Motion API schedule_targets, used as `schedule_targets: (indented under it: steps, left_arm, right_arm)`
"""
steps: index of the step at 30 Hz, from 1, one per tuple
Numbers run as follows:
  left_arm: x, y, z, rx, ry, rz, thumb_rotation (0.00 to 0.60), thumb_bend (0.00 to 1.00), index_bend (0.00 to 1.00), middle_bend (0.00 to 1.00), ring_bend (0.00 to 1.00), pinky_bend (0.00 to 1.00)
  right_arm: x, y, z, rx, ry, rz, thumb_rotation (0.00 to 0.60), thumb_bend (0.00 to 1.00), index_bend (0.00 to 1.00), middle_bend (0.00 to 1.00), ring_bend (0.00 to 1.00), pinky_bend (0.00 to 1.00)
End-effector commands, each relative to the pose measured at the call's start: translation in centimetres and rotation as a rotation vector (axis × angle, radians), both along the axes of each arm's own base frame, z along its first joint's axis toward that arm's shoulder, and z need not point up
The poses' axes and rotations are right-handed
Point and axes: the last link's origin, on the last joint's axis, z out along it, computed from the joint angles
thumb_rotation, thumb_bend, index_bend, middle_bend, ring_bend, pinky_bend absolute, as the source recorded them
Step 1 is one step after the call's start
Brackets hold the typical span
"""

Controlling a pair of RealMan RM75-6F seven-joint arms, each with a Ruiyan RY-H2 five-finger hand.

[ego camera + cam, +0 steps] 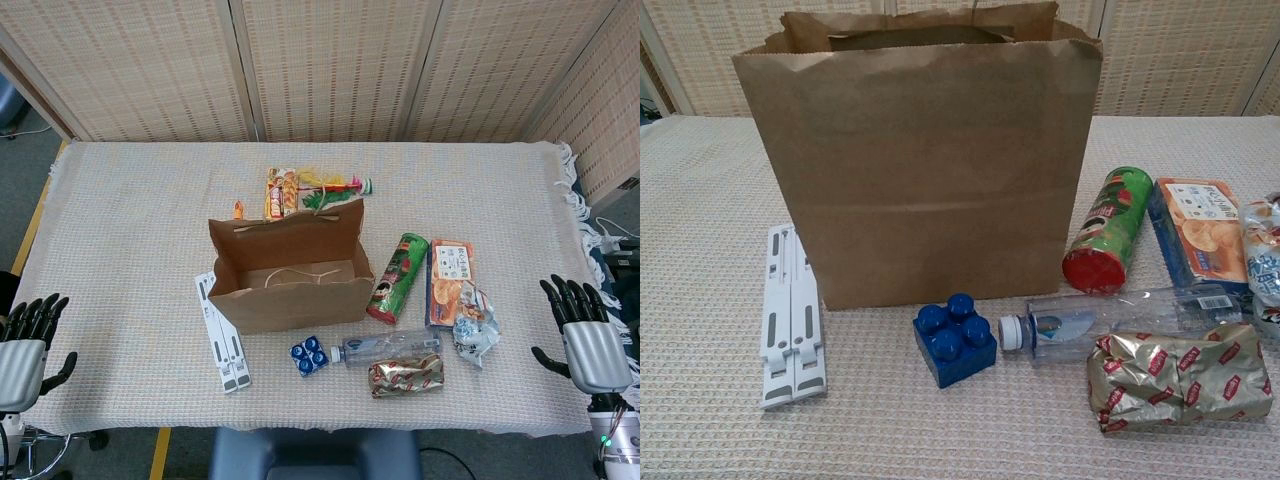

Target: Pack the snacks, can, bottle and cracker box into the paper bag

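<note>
In the head view, the paper bag is seen standing open near the middle of the worktop, apparently empty apart from its handle cord, while the left hand and right hand are held at the near corners, fingers spread and holding nothing — both well apart from the goods. The can, cracker box, bottle, gold snack pack and clear snack bag are crowded together right of the bag, so a reach for one is likely to nudge its neighbours; more snack packets lie behind the bag, where a reach over it could tip it. In the chest view, the bottle is shown lying on its side, touching the gold snack pack, and the can also lies flat — either may roll if knocked. A blue block and a white folding stand are set just before the bag and could be packed by mistake.
</note>
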Motion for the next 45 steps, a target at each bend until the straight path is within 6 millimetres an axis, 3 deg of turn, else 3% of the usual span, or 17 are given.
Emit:
schedule_targets:
  steps: [1,13,17,26,35,45]
  left_arm:
    - [0.0,0.0,0.0,0.0,-0.002,0.001,0.6,0.38,0.0,0.0,0.0,0.0]
    - [0.0,0.1,0.0,-0.003,-0.001,0.002,0.6,0.38,0.0,0.0,0.0,0.0]
    - [0.0,0.2,0.0,-0.003,-0.001,0.004,0.6,0.38,0.0,0.0,0.0,0.0]
    - [0.0,0.2,0.0,-0.003,0.0,0.003,0.6,0.38,0.0,0.0,0.0,0.0]
    - [0.0,0.2,0.0,-0.002,-0.001,0.005,0.6,0.38,0.0,0.0,0.0,0.0]
    - [0.0,0.3,0.0,-0.004,-0.003,0.006,0.6,0.38,0.0,0.0,0.0,0.0]
  right_arm:
    - [0.0,0.0,0.0,0.001,-0.001,0.0,0.6,0.07,0.0,0.0,0.0,0.0]
    - [0.2,-0.1,-0.3,0.012,-0.02,-0.001,0.6,0.07,0.0,0.0,0.0,0.0]
    - [0.7,-0.4,-0.9,0.123,-0.035,0.019,0.6,0.07,0.0,0.0,0.0,0.0]
    - [0.0,-1.8,-2.1,0.373,0.34,0.06,0.6,0.07,0.0,0.0,0.0,0.0]
    - [2.0,-5.2,-4.3,0.332,0.656,0.236,0.6,0.07,0.0,0.0,0.0,0.0]
    - [4.0,-6.7,-8.1,0.369,0.916,0.414,0.6,0.05,0.0,0.0,0.0,0.0]
